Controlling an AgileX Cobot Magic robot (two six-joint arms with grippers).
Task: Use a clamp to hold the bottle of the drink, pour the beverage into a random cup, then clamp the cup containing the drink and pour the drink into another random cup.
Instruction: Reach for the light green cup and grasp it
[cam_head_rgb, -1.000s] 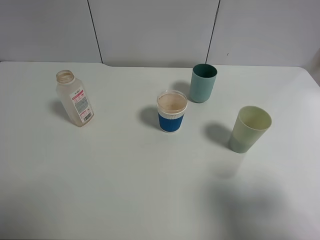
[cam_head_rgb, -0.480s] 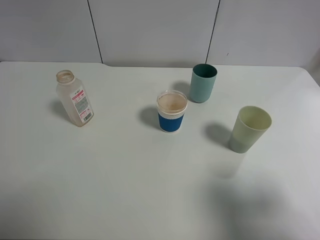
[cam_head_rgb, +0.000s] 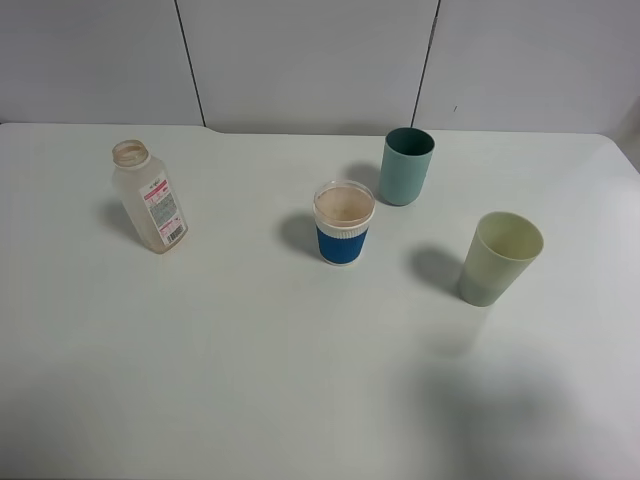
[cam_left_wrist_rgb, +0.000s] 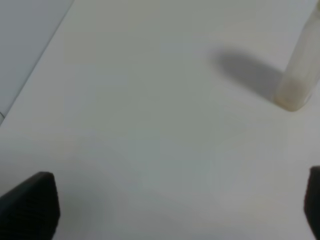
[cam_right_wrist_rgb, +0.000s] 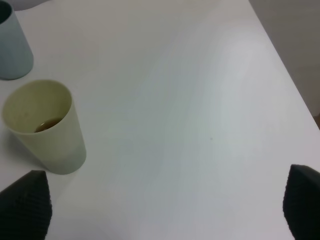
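Nothing has shifted since the earlier frames: every vessel stands exactly where it stood. The pale green cup (cam_head_rgb: 498, 258) is upright on the right side of the table (cam_head_rgb: 250, 370), and the right wrist view shows a small pool of dark brownish drink (cam_right_wrist_rgb: 48, 124) at its bottom. Behind it and toward the middle stands the teal cup (cam_head_rgb: 405, 167), also upright and well apart from it. Nearer the centre is the blue cup (cam_head_rgb: 343, 224) with a white rim (its inside looks pale and a little stained). It sits in front of the teal cup and to its left, without touching it. Far over on the left stands the bottle (cam_head_rgb: 150, 205), uncapped, its red-printed label turned toward the high camera.

The right gripper (cam_right_wrist_rgb: 162, 202) hangs over the table near the pale green cup, its dark fingertips wide apart with only bare table between them. The left gripper (cam_left_wrist_rgb: 172, 205) is likewise spread wide and empty, and its wrist view catches the bottle's base off to one side. Grey wall (cam_head_rgb: 300, 60) panels close the scene behind the table.
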